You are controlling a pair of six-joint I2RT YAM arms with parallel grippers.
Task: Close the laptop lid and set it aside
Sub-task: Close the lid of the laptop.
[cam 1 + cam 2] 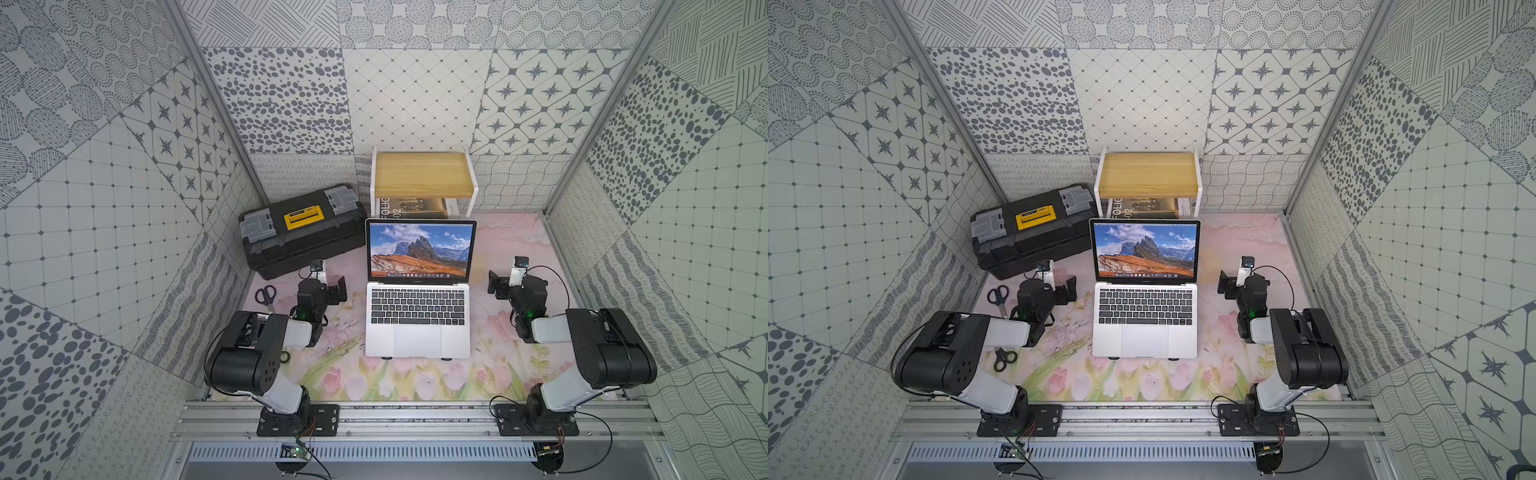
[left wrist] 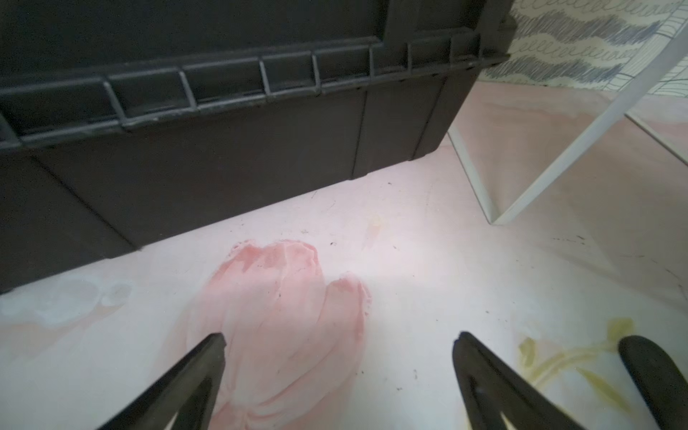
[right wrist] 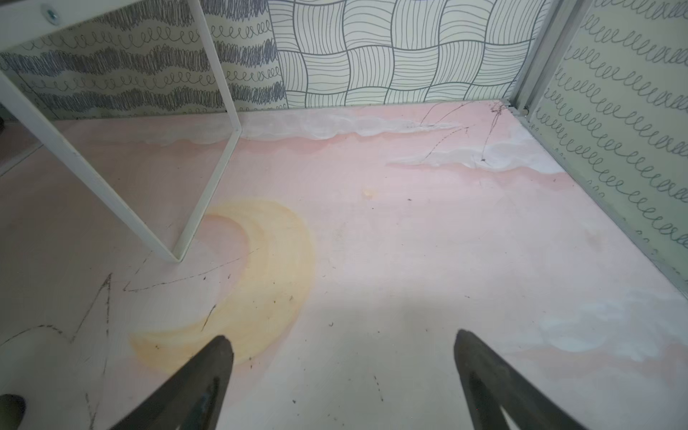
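The silver-grey laptop (image 1: 417, 332) (image 1: 1144, 334) sits open in the middle of the floral mat, its black keys and trackpad facing up. The laptop lid (image 1: 420, 249) (image 1: 1144, 249) stands upright and shows a mountain wallpaper. My left gripper (image 1: 340, 289) (image 1: 1070, 287) (image 2: 339, 337) hovers left of the hinge, open, with only bare mat between its fingers. To the right of the hinge my right gripper (image 1: 495, 284) (image 1: 1224, 286) (image 3: 342, 337) is also open and empty. Neither gripper touches the laptop, which shows in neither wrist view.
A black toolbox (image 1: 301, 230) (image 2: 223, 130) with a yellow latch lies at the back left, close ahead of my left gripper. A white-framed wooden shelf (image 1: 424, 174) (image 3: 216, 149) with books under it stands behind the lid. Scissors (image 1: 266, 293) lie at the left, and another pair (image 1: 1005, 359) lies nearer the front.
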